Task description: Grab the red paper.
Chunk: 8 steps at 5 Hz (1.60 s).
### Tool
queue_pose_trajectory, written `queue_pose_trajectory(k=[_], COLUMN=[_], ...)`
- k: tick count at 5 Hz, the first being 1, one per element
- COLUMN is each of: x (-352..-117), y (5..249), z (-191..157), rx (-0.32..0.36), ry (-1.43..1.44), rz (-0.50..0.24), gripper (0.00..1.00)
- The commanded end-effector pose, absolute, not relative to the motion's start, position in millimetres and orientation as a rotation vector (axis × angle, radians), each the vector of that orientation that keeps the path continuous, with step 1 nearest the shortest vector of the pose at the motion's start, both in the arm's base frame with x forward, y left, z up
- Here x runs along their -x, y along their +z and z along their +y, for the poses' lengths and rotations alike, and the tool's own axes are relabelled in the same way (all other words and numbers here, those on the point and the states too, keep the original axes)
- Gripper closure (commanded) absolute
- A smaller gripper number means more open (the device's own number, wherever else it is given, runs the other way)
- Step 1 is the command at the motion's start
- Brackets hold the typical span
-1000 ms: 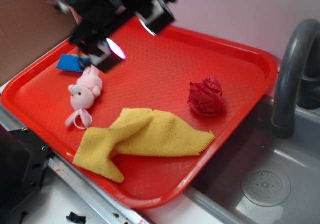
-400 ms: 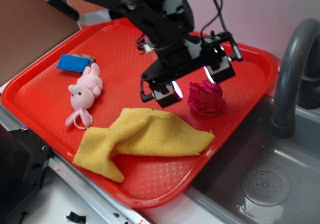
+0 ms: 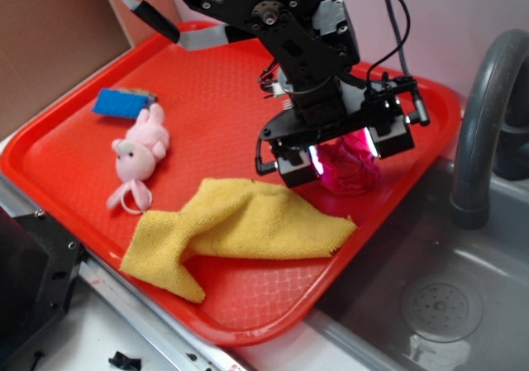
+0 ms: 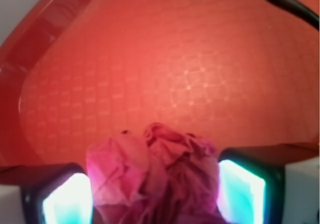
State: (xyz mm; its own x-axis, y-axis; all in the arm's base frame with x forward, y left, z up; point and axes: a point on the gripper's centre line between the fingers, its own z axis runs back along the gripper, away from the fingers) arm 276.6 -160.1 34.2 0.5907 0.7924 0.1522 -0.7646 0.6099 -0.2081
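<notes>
Filling the bottom centre of the wrist view, the red paper (image 4: 155,176) sits between the two glowing fingers (image 4: 67,199) of the end effector (image 4: 155,199), one at lower left and one at lower right. It is a crumpled ball, lit to a pinkish crimson, with deep creases and overlapping folds across its top. The fingers stand apart on either side of the ball, so the end effector is open around it; whether the pads touch the paper cannot be told. Beyond the ball stretches the textured floor of the red tray (image 4: 190,74), rising to its rim at the upper left of that frame.

From the exterior view, the yellow cloth (image 3: 240,226) lies rumpled at lower centre of the frame, near the tray's front edge. Just beyond its right end, at centre right, the end effector (image 3: 345,158) hangs over the red paper (image 3: 351,168), which rests on the tray (image 3: 207,82) close to its right rim and shows only partly between the fingers. At left, well apart, a pink plush toy (image 3: 139,152) lies beside a blue block (image 3: 122,104). A grey faucet (image 3: 483,131) curves up at the right edge over a sink (image 3: 438,305).
</notes>
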Motion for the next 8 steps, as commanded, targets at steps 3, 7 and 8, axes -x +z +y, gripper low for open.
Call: queue_pose_trajectory(k=[3, 7, 8], x=[-290, -267, -248], y=[43, 145, 186], z=[-154, -100, -70], rx=[0.122, 0.094, 0.095], ry=[0.967, 0.56, 0.429], rz=[-0.204, -0.023, 0.0], gripper=[1.0, 1.0, 1.0])
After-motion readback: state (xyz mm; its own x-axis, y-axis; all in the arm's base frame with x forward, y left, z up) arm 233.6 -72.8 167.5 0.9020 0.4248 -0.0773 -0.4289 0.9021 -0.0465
